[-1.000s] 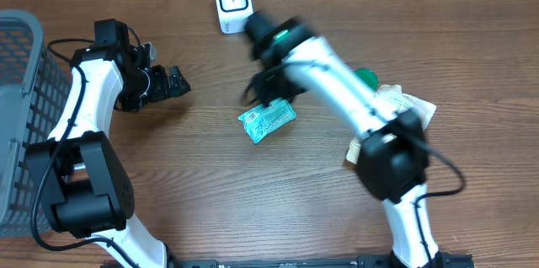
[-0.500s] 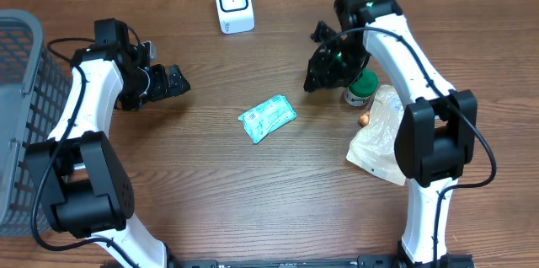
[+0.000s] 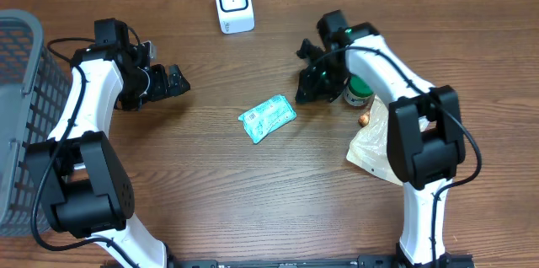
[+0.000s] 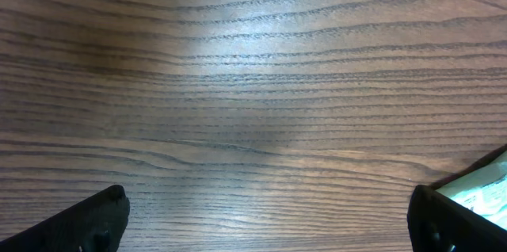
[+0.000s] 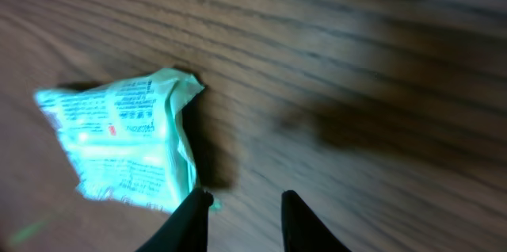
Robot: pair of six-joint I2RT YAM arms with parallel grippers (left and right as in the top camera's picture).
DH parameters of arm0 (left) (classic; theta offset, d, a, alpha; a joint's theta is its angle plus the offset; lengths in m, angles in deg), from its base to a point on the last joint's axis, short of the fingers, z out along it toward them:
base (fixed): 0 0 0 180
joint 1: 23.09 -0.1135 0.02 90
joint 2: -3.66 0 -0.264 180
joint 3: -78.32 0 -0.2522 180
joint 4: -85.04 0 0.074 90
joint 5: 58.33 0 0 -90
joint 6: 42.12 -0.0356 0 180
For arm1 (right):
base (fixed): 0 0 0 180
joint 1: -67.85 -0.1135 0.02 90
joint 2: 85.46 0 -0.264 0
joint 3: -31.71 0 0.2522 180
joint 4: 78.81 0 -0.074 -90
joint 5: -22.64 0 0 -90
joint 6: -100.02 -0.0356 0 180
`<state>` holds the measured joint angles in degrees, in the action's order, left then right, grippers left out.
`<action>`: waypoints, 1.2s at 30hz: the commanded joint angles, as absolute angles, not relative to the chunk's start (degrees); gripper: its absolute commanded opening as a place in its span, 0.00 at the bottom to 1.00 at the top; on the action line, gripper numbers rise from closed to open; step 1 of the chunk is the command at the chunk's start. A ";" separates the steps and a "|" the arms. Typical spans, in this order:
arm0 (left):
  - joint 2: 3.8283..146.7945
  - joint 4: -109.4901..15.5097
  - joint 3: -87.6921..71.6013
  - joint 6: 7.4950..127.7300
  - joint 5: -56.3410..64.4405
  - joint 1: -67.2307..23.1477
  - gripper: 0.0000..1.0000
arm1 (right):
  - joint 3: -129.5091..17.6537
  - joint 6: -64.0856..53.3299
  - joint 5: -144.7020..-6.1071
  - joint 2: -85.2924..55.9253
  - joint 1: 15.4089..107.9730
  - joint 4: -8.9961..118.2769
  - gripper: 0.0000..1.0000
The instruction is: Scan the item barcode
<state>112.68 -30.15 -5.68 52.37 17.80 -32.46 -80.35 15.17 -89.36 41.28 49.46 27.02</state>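
Right pincer [image 5: 244, 208]: narrowly apart, empty.
Teal flat plastic packet [image 5: 127, 145]: just beside it, outside the gap.
Left pincer [image 4: 269, 216]: wide apart, empty.

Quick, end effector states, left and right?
Left end effector: wide open, empty.
Right end effector: narrowly open, holding nothing.

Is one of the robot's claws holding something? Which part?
No. Nothing is held. The left claw is wide open; the right claw is empty beside the teal packet.
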 commanded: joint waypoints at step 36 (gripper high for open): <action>112.96 -30.46 -4.94 53.04 18.32 -32.06 1.00 | -80.05 5.51 -87.15 37.02 46.45 22.04 0.54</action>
